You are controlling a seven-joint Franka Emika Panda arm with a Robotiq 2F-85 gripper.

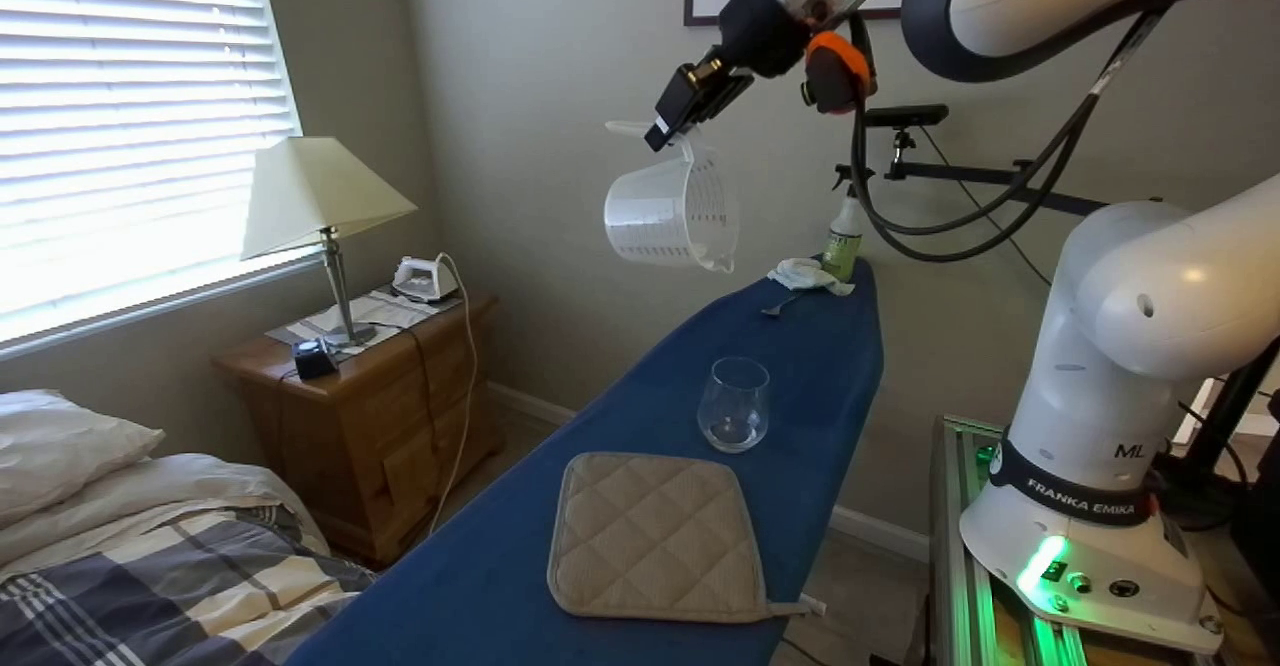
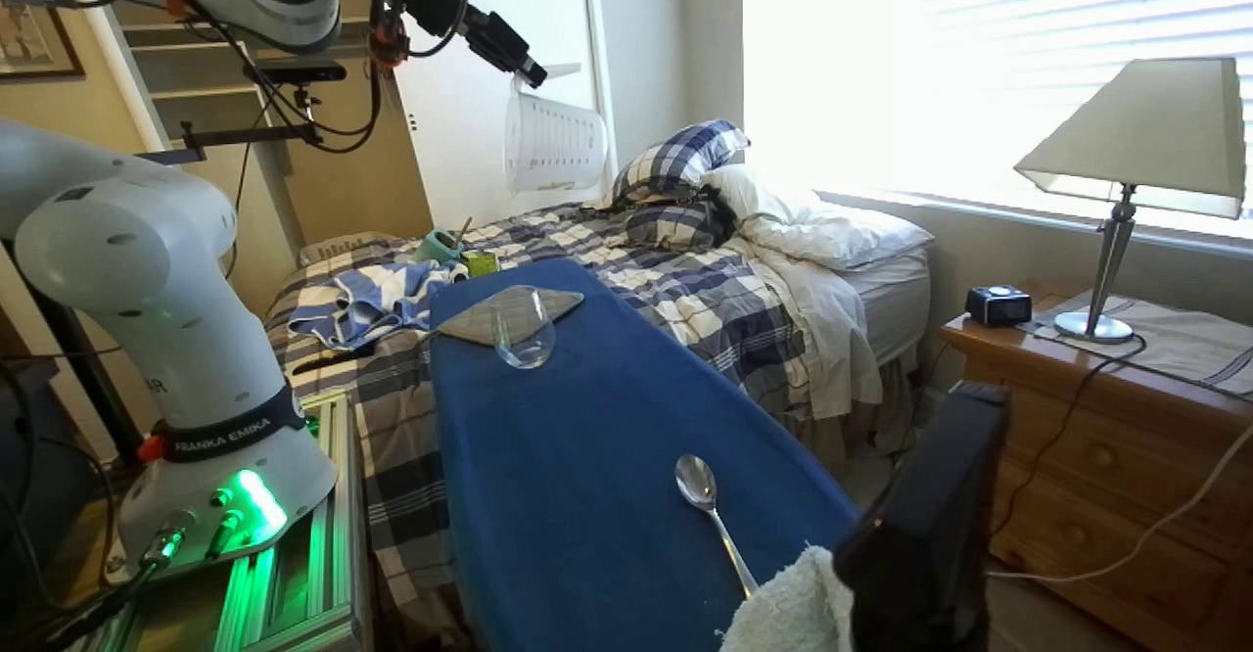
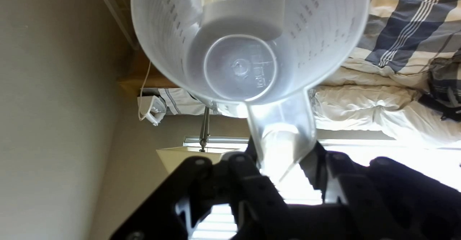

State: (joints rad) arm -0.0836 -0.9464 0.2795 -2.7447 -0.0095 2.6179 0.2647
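Measuring jug [image 1: 648, 214] hangs sideways, its handle [image 3: 282, 115] apparently in the gripper [image 3: 282, 156].

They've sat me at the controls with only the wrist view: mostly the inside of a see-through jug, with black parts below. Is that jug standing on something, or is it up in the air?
Observer: Up in the air: both exterior views show the jug held aloft by the jaws.
Visitor: Funny! Is there anything to drink from nearby?
Observer: Yes, an exterior view shows a stemless glass standing upright on a blue ironing board.
Visitor: And what lies by that glass?
Observer: A beige quilted pot holder, on the same ironing board.
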